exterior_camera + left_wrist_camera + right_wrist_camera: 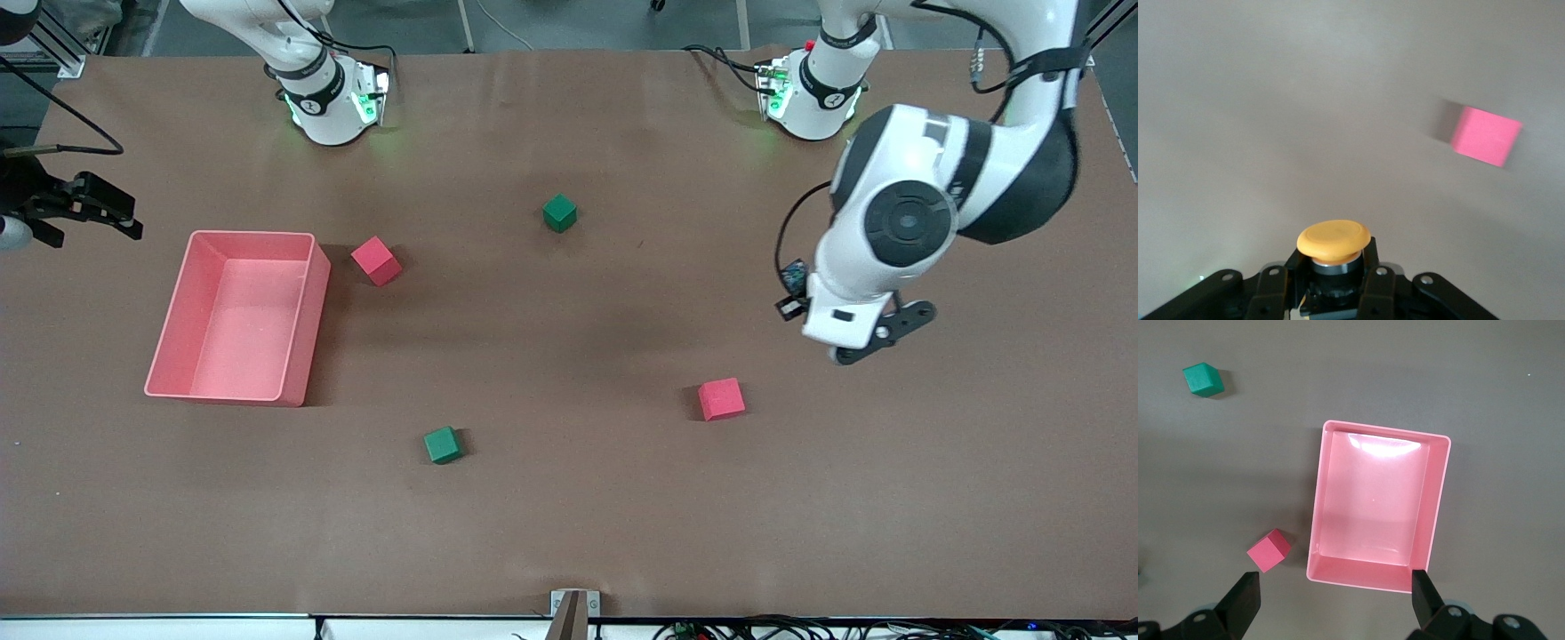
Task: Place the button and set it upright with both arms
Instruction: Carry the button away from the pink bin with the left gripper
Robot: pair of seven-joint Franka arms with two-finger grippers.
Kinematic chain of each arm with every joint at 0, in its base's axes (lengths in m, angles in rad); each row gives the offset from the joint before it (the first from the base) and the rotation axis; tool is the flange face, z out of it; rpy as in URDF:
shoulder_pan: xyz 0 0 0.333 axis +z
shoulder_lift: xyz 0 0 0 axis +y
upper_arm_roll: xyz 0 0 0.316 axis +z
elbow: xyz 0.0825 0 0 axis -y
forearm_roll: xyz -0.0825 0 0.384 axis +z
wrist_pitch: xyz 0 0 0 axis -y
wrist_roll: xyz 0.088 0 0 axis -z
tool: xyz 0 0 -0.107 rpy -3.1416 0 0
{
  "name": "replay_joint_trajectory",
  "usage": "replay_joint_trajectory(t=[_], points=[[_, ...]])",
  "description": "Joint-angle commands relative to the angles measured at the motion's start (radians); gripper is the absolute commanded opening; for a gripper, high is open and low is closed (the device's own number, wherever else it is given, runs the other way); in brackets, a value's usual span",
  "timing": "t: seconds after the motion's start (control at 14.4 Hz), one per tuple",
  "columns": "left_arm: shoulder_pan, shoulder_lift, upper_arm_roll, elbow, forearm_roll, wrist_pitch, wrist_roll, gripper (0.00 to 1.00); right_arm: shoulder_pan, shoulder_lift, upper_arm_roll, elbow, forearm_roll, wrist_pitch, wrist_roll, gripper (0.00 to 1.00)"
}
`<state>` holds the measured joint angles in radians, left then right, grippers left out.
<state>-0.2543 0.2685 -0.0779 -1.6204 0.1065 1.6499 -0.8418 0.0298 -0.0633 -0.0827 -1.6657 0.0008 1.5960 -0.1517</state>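
Observation:
My left gripper (1333,283) is shut on the button (1333,240), gripping its black body with the round orange cap sticking out past the fingers. In the front view this gripper (793,295) is held above the table toward the left arm's end. Only the button's dark blue-and-black body (794,276) shows there. My right gripper (1335,600) is open and empty, high over the table beside the pink bin (1371,577). In the front view it (89,212) is at the right arm's end of the table.
The pink bin (178,391) stands toward the right arm's end. A red cube (375,260) lies beside it. A green cube (559,212) lies mid-table. Another green cube (443,444) and a red cube (721,398) lie nearer the front camera; that red cube also shows in the left wrist view (1486,136).

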Motion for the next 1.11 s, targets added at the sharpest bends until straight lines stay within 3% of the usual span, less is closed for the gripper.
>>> replay_joint_trajectory(t=[0.0,0.76,1.04], points=[[0.065,-0.045,-0.008,-0.055,-0.010,0.018,0.029,0.00,-0.001,-0.009,-0.003,0.000,0.015,-0.004,-0.011,1.00],[0.191,-0.097,0.001,-0.306,0.116,0.264,0.027,0.00,0.004,-0.007,-0.003,-0.006,0.016,0.012,-0.011,1.00],[0.219,-0.084,-0.002,-0.345,0.240,0.306,-0.153,0.00,-0.001,-0.004,-0.003,-0.008,0.016,0.009,-0.009,1.00]])
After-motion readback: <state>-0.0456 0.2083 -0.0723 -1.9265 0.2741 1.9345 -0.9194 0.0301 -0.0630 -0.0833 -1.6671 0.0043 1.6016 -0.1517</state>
